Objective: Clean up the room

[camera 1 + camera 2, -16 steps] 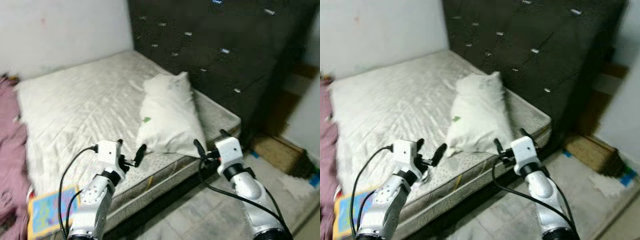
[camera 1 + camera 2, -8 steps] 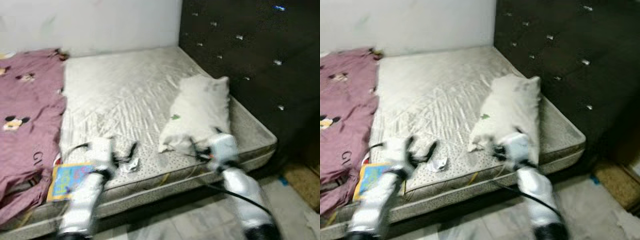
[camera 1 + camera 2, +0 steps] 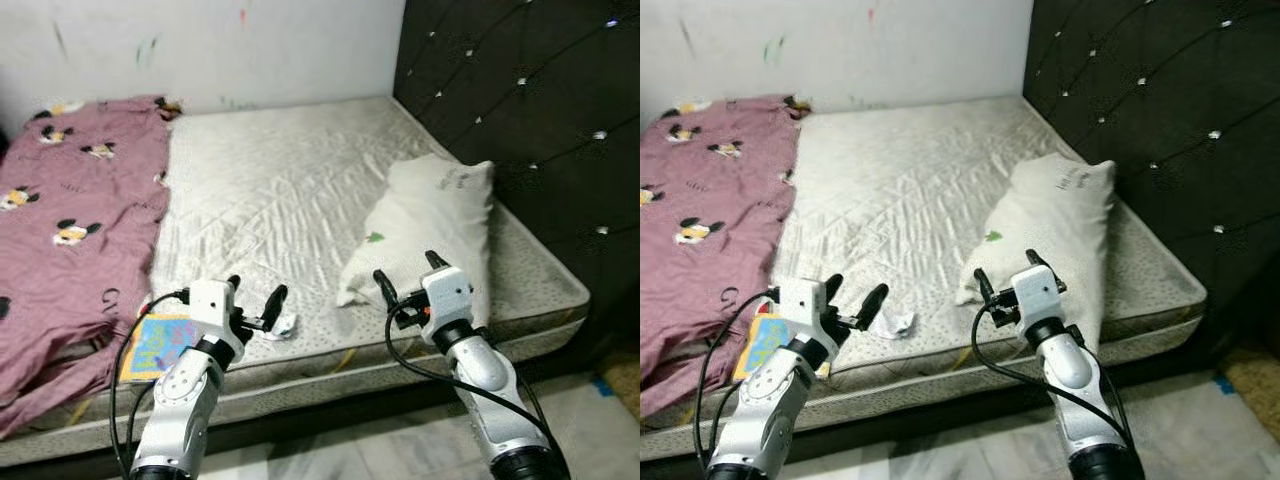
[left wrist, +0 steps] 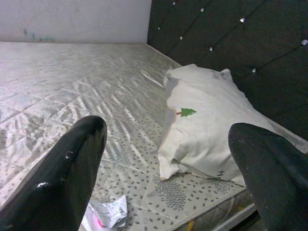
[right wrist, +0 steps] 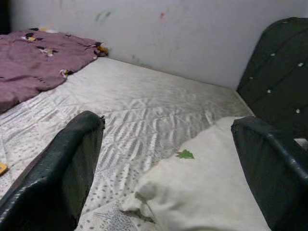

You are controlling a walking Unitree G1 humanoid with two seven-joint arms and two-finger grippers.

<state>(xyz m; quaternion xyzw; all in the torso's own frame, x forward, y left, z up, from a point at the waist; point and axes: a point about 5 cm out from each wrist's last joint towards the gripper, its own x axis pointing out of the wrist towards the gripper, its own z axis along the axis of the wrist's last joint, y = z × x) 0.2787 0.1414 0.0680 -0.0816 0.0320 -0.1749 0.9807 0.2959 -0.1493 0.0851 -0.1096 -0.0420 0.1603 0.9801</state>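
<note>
A bare mattress point(image 3: 270, 190) is seen against the dark headboard point(image 3: 530, 110), with a maroon blanket point(image 3: 70, 230) at its left side. A white pillow point(image 3: 430, 235) lies beside the headboard. A colourful book point(image 3: 155, 345) and crumpled wrapper point(image 4: 108, 214) rest at the near edge. The left gripper point(image 3: 252, 303) and right gripper point(image 3: 405, 280) are held with fingers spread wide, empty.

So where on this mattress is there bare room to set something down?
The widest free patch is the middle of the mattress, bordered by the purple blanket, the wall and the pillow. A narrow strip runs between pillow and headboard. The near edge is crowded: crumpled wrapper, colourful book, and both open grippers, left and right.
</note>
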